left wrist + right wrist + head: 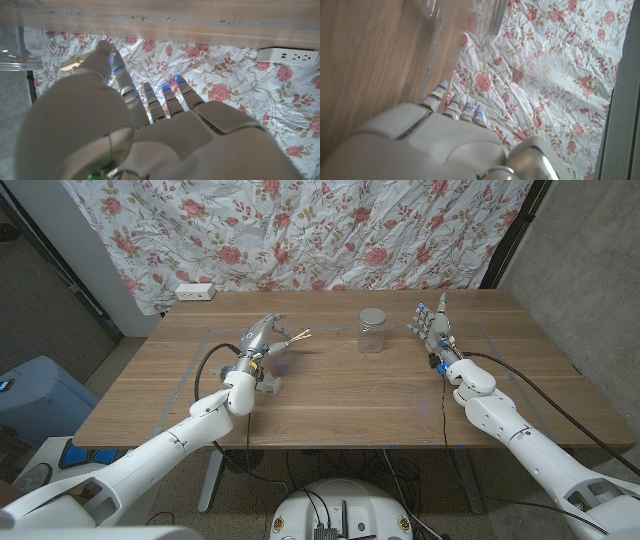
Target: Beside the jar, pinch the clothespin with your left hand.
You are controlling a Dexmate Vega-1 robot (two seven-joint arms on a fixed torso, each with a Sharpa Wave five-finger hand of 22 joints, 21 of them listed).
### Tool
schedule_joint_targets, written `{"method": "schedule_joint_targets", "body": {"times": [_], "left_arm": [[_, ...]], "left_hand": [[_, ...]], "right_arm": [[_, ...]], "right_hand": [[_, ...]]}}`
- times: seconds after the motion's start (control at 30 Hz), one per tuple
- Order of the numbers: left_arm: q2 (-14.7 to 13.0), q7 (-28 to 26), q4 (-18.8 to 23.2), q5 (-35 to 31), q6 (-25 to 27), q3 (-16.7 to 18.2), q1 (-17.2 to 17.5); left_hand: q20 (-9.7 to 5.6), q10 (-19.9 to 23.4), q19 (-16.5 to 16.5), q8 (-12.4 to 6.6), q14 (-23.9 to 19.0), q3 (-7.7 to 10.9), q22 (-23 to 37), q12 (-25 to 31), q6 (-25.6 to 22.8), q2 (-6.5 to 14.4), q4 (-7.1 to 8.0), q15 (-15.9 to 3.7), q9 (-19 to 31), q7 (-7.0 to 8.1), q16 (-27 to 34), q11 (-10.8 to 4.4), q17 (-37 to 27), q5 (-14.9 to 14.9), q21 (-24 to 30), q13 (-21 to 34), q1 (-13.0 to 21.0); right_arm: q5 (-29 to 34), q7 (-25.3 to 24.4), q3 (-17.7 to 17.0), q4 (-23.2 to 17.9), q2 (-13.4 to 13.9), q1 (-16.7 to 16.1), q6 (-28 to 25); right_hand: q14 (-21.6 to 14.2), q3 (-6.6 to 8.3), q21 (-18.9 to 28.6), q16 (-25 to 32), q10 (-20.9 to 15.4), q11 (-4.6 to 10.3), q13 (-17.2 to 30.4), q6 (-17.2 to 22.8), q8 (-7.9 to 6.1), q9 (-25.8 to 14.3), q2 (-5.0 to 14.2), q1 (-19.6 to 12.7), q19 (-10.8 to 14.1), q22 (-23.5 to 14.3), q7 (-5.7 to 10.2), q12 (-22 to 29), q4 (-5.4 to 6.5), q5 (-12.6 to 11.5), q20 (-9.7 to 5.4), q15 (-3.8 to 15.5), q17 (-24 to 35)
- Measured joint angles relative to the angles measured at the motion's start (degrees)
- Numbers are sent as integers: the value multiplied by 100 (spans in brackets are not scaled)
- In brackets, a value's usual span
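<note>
— Left of centre in the head view, what is the left hand point(262, 340) doing?
— It pinches the wooden clothespin point(299, 336) at its fingertips, above the table point(330, 395).
— And the jar point(372, 330)?
— Upright at centre, apart from the clothespin.
— Right hand point(433, 325)?
— Standing right of the jar, fingers apart, holding nothing.

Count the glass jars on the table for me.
1. The jar stands upright near the table's middle toward the far edge, between the left hand, which holds the clothespin, and the right hand.
</note>
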State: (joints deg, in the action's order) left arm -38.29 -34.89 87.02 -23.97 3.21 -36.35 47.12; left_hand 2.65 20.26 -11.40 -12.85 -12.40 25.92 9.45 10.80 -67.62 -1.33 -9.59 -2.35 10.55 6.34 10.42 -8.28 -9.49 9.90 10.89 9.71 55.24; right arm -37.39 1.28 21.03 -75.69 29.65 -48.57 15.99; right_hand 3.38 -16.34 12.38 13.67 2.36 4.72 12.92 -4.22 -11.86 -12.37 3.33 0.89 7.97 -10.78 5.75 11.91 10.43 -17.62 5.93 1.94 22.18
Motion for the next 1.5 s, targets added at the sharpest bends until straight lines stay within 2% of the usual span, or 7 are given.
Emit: {"method": "schedule_joint_targets", "body": {"times": [0.57, 0.73, 1.23, 1.5], "left_arm": [[-59, 118, 54, 7, -18, 41, 6], [-62, 140, 58, 8, -18, 42, 5], [-95, 227, 100, 25, 56, 64, 3], [-98, 262, 102, 26, 62, 64, -3]], "left_hand": [[1, -53, 1, 95, 0, -70, 31, -21, 101, 0, 22, 0, 0, 114, -27, 53, 1, -1, 0, 0, -3], [1, -53, 1, 100, 0, -71, 31, -21, 133, 24, 22, 0, 21, 82, -27, 53, 1, -1, 0, 0, -27], [33, -147, 33, 138, 43, -135, 30, -21, 287, -9, 40, -1, 86, 134, -27, 20, 1, -1, 0, 0, -121], [32, -177, 33, 150, 43, -181, 30, -43, 318, 13, 40, -1, 86, 103, -27, 51, 1, -1, 0, 0, -142]], "right_arm": [[-1, 0, 0, 0, 0, 0, 0], [-1, 0, 0, 0, 0, 0, 0], [-1, 0, 0, 0, -1, -1, -2], [-1, 0, 0, 0, -1, -1, -2]], "right_hand": [[0, 0, 0, 0, 0, 0, 0, 0, 0, 0, 0, 0, 0, 0, 0, 0, 0, 0, 0, 0, 0], [0, 0, 0, 0, 0, 0, 0, 0, 0, 0, 0, 0, 0, 0, 0, 0, 0, 0, 0, 0, 0], [0, 0, 0, 0, 0, 0, 0, 0, 0, 0, 0, 0, 0, 0, 0, 0, 0, 0, 0, 0, 0], [0, 0, 0, 0, 0, 0, 0, 0, 0, 0, 0, 0, 0, 0, 0, 0, 0, 0, 0, 0, 0]]}}
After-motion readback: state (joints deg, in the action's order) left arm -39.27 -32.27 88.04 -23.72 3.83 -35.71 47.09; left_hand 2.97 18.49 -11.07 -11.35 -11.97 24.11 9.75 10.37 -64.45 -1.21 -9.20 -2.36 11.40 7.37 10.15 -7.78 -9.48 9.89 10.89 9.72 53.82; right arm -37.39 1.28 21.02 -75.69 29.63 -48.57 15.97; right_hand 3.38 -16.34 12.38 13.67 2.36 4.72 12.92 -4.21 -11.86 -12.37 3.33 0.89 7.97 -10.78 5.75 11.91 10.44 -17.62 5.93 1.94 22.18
